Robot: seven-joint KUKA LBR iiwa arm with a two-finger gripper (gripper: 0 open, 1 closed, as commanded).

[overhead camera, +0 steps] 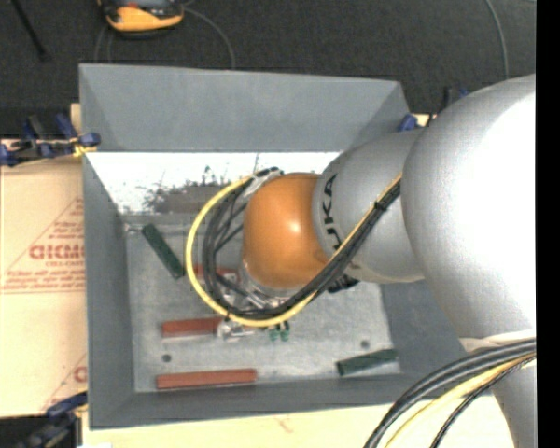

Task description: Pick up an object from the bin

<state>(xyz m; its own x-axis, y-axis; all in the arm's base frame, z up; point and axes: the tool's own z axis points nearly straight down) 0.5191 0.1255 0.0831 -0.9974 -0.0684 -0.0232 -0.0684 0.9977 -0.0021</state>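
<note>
Camera view shows you the arm (448,203) coming in from the right and bending down over the middle of the grey bin (107,278). Its orange cover (280,227) and a loop of yellow and black cables (201,250) hide most of what hangs below the wrist. You can make out the hand (231,327) as a bit of pale metal low over the bin floor, just under the cables and left of centre. You cannot tell whether the hand is open or closed, since the cover and cables are in the way. The thing nearest it is a short reddish-brown bar (189,328), lying flat on the floor and running left to right. Its right end sits right at the hand, though you cannot tell whether the two touch. Just to the hand's right you see a small green piece (280,336). A long reddish-brown bar (205,378) lies near the front wall, roughly parallel to the short one and apart from it. A dark green bar (163,250) lies slanted towards the back left, and a second dark green bar (366,363) rests at the front right, well apart from the hand.
</note>
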